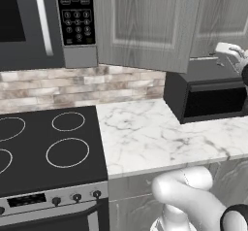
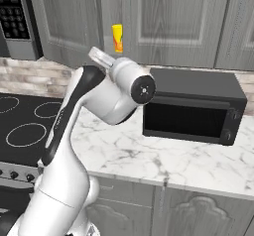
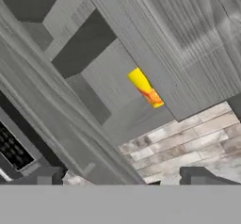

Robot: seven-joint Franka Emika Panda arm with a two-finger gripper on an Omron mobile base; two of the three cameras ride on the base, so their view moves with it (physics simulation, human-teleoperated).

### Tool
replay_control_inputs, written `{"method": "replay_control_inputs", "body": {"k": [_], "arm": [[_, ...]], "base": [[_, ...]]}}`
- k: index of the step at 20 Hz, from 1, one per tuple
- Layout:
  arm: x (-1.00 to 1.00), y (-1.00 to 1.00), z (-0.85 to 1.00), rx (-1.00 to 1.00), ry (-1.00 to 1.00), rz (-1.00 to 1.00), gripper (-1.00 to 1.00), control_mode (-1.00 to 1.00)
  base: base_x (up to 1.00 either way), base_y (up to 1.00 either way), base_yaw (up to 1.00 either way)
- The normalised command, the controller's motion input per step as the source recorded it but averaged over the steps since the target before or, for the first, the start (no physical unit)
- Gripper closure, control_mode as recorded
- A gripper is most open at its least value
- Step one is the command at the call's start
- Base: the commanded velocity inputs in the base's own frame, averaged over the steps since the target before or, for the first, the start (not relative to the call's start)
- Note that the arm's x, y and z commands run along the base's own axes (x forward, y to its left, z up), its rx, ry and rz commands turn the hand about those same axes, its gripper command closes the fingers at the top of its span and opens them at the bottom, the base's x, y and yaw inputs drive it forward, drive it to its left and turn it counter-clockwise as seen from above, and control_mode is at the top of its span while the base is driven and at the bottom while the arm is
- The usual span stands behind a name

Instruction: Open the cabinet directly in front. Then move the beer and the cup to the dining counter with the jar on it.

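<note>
- One yellow cup (image 2: 117, 37) with a red-orange mark stands upright inside the open cabinet (image 2: 163, 22), long axis vertical, mouth up; in the hand view the cup (image 3: 146, 88) runs slantwise because that camera is rolled.
- One cabinet door (image 1: 145, 24) hangs swung out over the marble desk (image 1: 155, 133) on the stove side.
- The fingers (image 3: 120, 180) stand wide apart and hold nothing, with two dark tips (image 3: 200, 176) at the edge of the hand view, near the cabinet front.
- One black microwave oven (image 2: 191, 106) sits on the desk below the cabinet.
- One black cooktop (image 1: 46, 145) with four ring marks adjoins the desk.
</note>
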Motion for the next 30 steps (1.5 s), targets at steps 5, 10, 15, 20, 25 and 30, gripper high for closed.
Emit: {"method": "replay_control_inputs", "body": {"k": [5, 10, 15, 20, 25, 30], "arm": [[0.6, 0.08, -0.43, 0.04, 0.26, 0.24, -1.0, -1.0], [0.3, 0.08, -0.06, 0.1, 0.11, 0.0, -1.0, -1.0], [0.46, 0.05, 0.0, 0.09, 0.0, 0.0, -1.0, -1.0], [0.61, 0.25, 0.0, 0.04, -0.03, -0.02, -1.0, -1.0], [0.5, 0.47, 0.0, 0.05, -0.05, -0.07, -1.0, -1.0], [0.18, 0.01, 0.0, 0.03, 0.03, 0.0, -1.0, -1.0]], "base": [[0.0, 0.0, 0.0], [0.0, 0.0, 0.0], [0.0, 0.0, 0.0], [0.0, 0.0, 0.0], [0.0, 0.0, 0.0], [0.0, 0.0, 0.0]]}}
